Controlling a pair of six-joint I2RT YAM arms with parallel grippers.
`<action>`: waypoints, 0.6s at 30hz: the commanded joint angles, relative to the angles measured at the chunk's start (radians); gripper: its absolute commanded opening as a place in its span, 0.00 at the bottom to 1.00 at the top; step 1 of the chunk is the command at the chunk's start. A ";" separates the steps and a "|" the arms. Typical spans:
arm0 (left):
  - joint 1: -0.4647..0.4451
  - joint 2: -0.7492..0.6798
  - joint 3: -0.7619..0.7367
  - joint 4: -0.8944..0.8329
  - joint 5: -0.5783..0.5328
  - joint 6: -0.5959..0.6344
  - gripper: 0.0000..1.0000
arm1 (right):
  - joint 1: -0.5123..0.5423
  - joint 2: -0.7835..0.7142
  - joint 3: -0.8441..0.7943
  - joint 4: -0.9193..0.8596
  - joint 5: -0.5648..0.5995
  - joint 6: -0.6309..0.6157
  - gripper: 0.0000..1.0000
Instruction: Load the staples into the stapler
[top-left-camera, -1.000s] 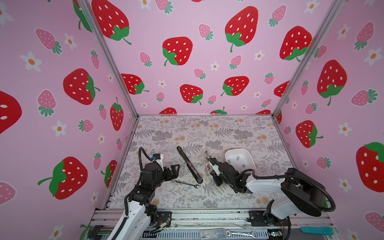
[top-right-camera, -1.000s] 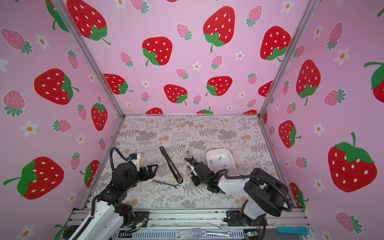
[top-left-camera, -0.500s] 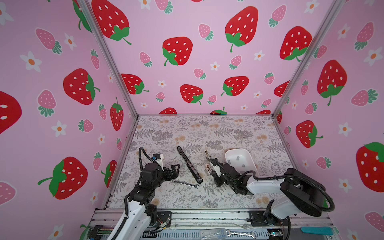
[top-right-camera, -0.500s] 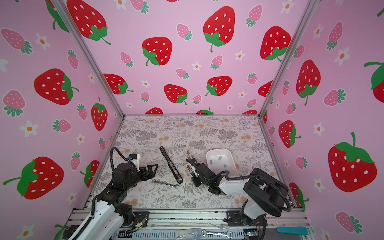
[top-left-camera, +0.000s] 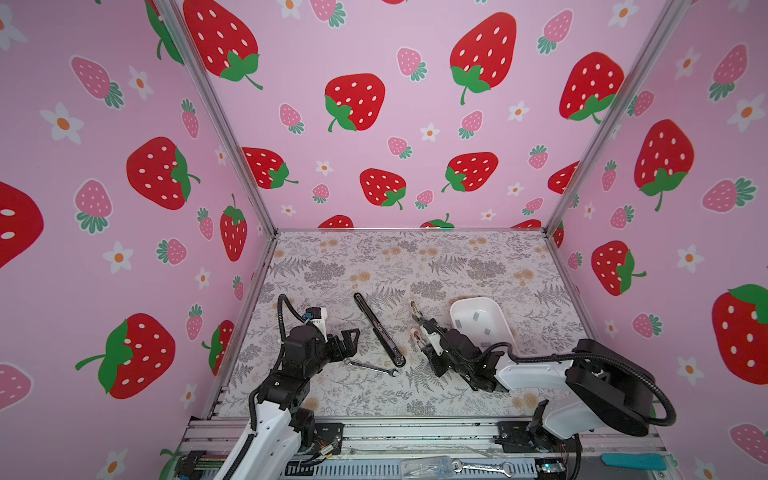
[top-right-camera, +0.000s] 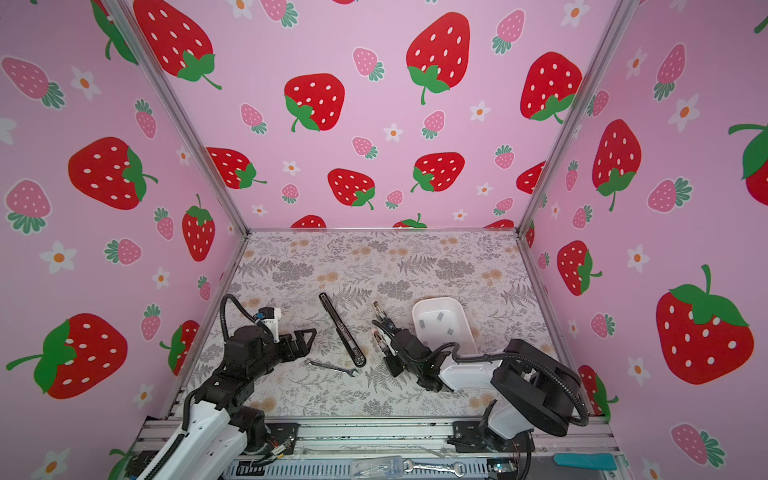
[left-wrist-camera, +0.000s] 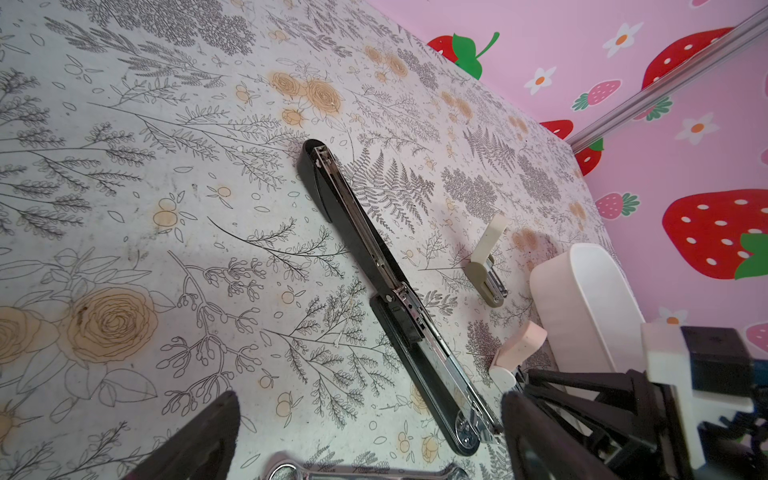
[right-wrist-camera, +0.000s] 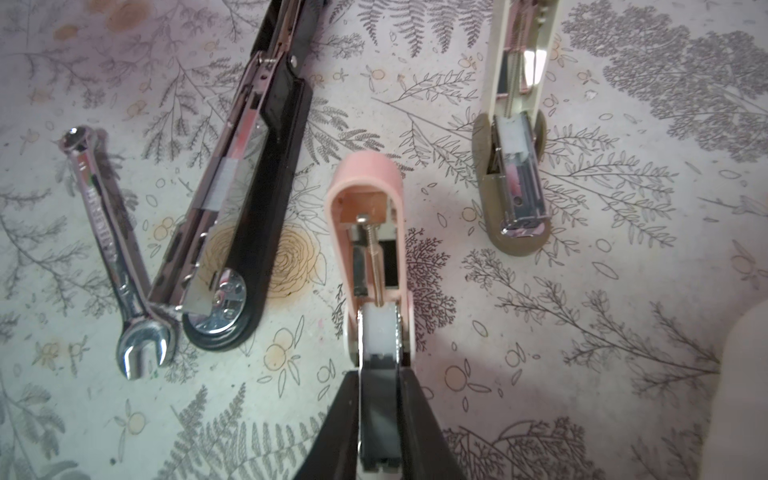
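Observation:
The black stapler (top-left-camera: 378, 328) (top-right-camera: 343, 330) lies opened flat mid-table, its silver channel (left-wrist-camera: 374, 253) (right-wrist-camera: 266, 158) facing up. My left gripper (top-left-camera: 349, 338) (top-right-camera: 305, 338) (left-wrist-camera: 370, 401) stands open just left of its near end, holding nothing. My right gripper (top-left-camera: 426, 340) (top-right-camera: 388, 345) (right-wrist-camera: 380, 376) is at the opened pink mini stapler (right-wrist-camera: 365, 232) (left-wrist-camera: 519, 345). Its fingers are opening, letting go of a grey strip of staples (right-wrist-camera: 378, 415) lying over that stapler's white base. More grey staples (top-left-camera: 476, 316) (top-right-camera: 440, 316) lie in the white tray (top-left-camera: 498, 316).
A small silver wrench (top-left-camera: 370, 367) (top-right-camera: 330, 367) (right-wrist-camera: 110, 249) lies by the black stapler's near end. A beige mini stapler (top-left-camera: 414, 309) (right-wrist-camera: 515, 187) lies open beyond the pink one. The white tray (left-wrist-camera: 590, 299) sits right of my right gripper. Pink walls enclose three sides.

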 joint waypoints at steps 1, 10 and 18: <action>0.004 -0.003 0.000 0.013 0.008 0.001 0.99 | 0.010 -0.025 -0.023 -0.060 0.012 0.024 0.31; 0.004 -0.004 -0.002 0.011 0.008 0.001 0.99 | 0.009 -0.084 -0.015 -0.074 0.038 0.039 0.40; 0.004 -0.006 0.000 0.011 0.008 0.001 0.99 | 0.004 -0.081 0.011 -0.080 0.095 0.065 0.27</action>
